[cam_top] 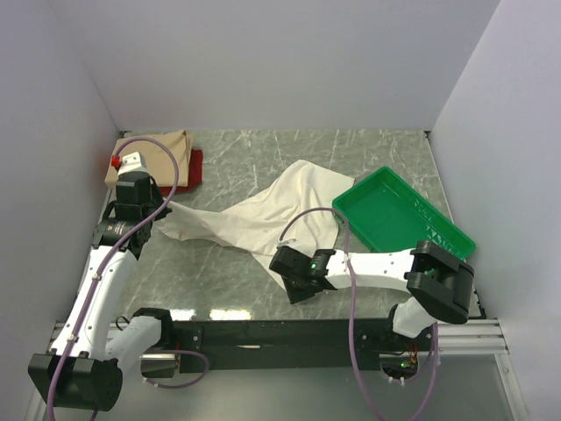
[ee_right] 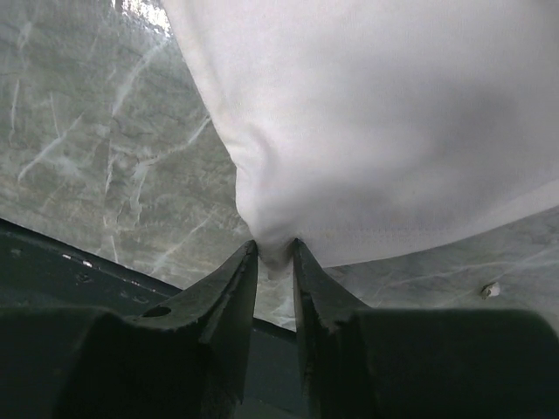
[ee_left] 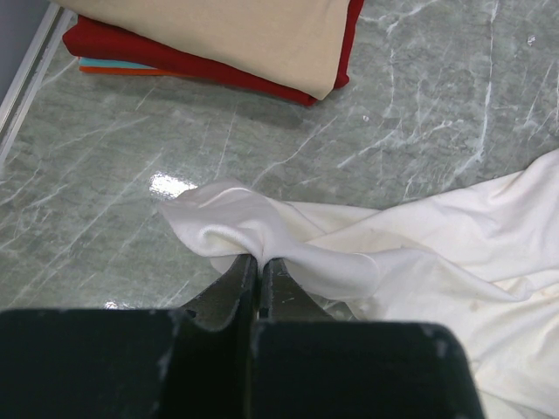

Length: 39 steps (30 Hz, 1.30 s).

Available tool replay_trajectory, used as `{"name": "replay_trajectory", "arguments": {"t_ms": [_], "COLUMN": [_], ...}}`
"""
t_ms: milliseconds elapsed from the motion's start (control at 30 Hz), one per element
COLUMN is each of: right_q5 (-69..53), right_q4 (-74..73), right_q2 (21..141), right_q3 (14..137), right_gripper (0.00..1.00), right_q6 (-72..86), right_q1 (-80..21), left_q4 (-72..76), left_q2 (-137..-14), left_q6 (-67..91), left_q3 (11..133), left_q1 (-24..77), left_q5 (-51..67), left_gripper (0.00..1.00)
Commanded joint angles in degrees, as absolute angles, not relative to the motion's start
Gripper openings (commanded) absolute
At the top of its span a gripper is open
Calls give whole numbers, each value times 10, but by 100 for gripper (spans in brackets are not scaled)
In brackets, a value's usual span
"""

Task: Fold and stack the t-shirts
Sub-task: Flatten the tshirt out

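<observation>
The cream t-shirt point(cam_top: 263, 210) lies crumpled across the middle of the table, stretched from left to right. My left gripper point(cam_top: 166, 207) is shut on its left corner; the wrist view shows the cloth point(ee_left: 419, 253) bunched into the closed left gripper point(ee_left: 259, 260). My right gripper point(cam_top: 275, 258) is at the shirt's near edge. Its jaws stand narrowly apart with a fold of the cream cloth point(ee_right: 376, 131) pinched between the tips of the right gripper point(ee_right: 274, 249). At the back left a folded tan t-shirt point(cam_top: 162, 153) point(ee_left: 236, 35) rests on a red t-shirt point(cam_top: 195, 167) point(ee_left: 175, 61).
A green tray point(cam_top: 399, 215) sits at the right, its left rim touching the cream shirt. White walls close the table in at the back and both sides. The dark rail with the arm bases point(cam_top: 289, 331) runs along the near edge.
</observation>
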<state>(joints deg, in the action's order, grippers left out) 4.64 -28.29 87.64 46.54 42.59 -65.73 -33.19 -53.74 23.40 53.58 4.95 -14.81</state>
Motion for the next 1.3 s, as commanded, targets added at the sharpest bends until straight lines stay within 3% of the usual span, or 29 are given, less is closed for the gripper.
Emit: {"name": "replay_trajectory", "arguments": {"t_ms": [0, 200, 400, 633, 900, 1267], "right_q5": [85, 101, 105, 179, 185, 239], "right_q4": [-307, -319, -326, -403, -357, -403], "right_q2": [904, 919, 916, 827, 707, 693], "right_q3": [475, 473, 478, 540, 628, 947], "right_gripper": [29, 26, 0, 0, 0, 0], "right_q6": [445, 454, 447, 409, 304, 183], "right_q1": [-670, -676, -677, -642, -499, -443], "left_q4": [-306, -305, -304, -310, -312, -375], "left_q2": [-530, -528, -526, -545, -563, -621], "left_q6": [228, 227, 228, 229, 263, 279], "left_q3": [534, 534, 533, 563, 642, 981], "left_q1": [47, 47, 47, 45, 27, 19], "left_q5": [-141, -136, -135, -146, -134, -112], "left_gripper": [1, 1, 1, 1, 1, 1]}}
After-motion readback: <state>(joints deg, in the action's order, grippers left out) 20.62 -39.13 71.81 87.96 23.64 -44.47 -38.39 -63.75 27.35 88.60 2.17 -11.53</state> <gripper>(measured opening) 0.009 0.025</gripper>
